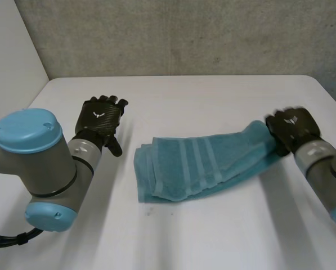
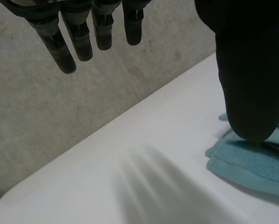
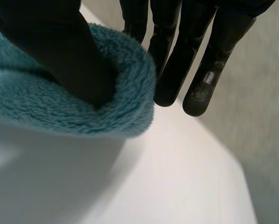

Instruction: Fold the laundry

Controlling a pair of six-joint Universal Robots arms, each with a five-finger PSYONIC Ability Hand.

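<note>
While left hand (image 1: 100, 119) hovers apart, right hand (image 1: 291, 128) pinches towel (image 1: 201, 163) end.

The folded towel (image 1: 201, 166) lies on the table (image 1: 184, 236) between the two hands. One end is pinched between the thumb and straight fingers of the right hand (image 1: 291, 130). The rest stretches away from that hand toward the left hand (image 1: 100, 121), which is near the towel's other end but apart from it, fingers straight, over bare table. A wall (image 1: 184, 34) stands beyond both hands' fingertips.
</note>
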